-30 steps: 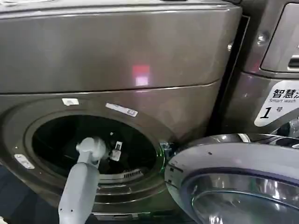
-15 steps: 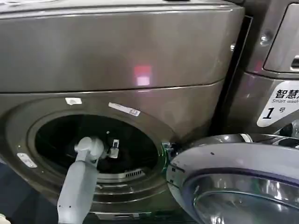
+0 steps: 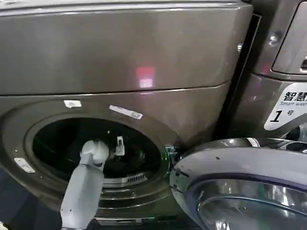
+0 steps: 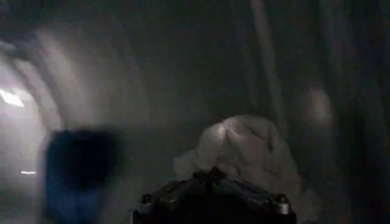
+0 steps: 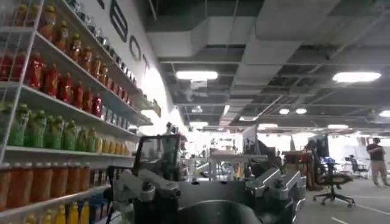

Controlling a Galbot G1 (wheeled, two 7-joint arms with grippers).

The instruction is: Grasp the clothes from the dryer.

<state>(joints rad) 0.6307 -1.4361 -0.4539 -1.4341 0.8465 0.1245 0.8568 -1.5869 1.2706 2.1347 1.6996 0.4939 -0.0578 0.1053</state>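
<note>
Clothes: pale whitish bundle inside dark drum, at left gripper in left wrist view; touching or apart, cannot tell. Blurred dark blue garment near it, toward drum wall. Dryer: bronze-grey, red light at 12 o'clock above round porthole, door swung open toward 4 o'clock. Left arm reaches up from 7 o'clock into porthole; fingers pressed together. Right gripper parked away from the dryer, facing shelves of bottles, fingers spread, holding nothing.
</note>
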